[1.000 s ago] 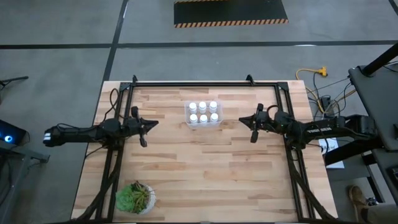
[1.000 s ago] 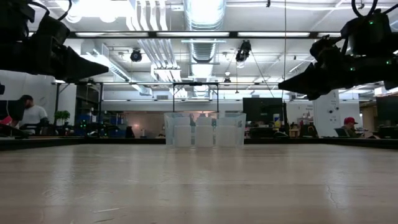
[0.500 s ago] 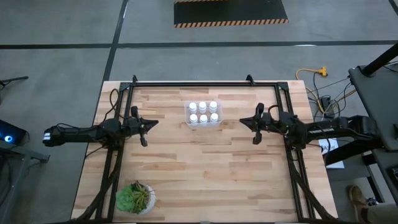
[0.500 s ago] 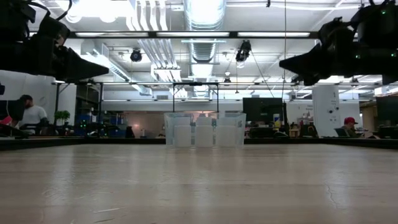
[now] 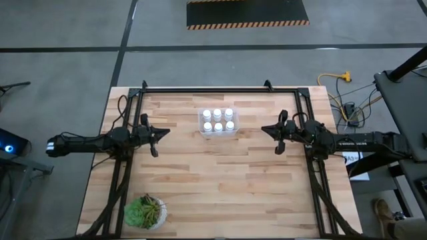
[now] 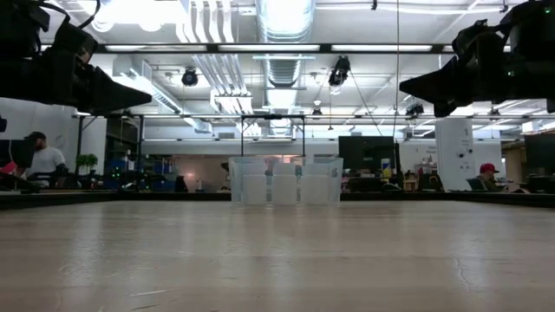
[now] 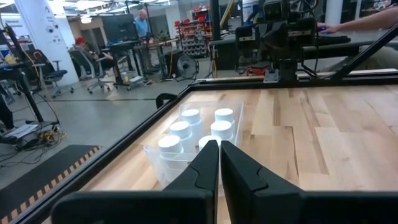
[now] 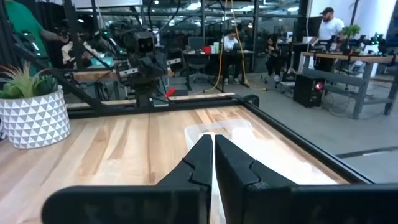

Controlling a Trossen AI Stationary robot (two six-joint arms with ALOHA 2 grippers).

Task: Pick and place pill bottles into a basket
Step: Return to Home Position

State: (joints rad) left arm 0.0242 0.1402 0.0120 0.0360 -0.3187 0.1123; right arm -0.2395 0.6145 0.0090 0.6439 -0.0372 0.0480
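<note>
Several white pill bottles (image 5: 217, 119) stand upright inside the clear basket (image 5: 202, 128), which rests on the table at its far middle; they also show in the low view (image 6: 284, 188) and the left wrist view (image 7: 189, 129). My left gripper (image 5: 166, 131) hovers shut and empty left of the basket. My right gripper (image 5: 263, 129) hovers shut and empty right of the basket. Both stay well above the table, as the low view shows for the left (image 6: 146, 95) and the right (image 6: 404, 87).
A green potted plant (image 5: 145, 212) in a white patterned pot stands at the table's near left corner; it also shows in the right wrist view (image 8: 32, 112). A black frame (image 5: 220, 89) runs around the table's far and side edges. People sit in the room beyond.
My right gripper has drawn back toward the table's right edge, away from the basket, and risen a little. My left gripper has kept still. The bottles and basket have not moved.
</note>
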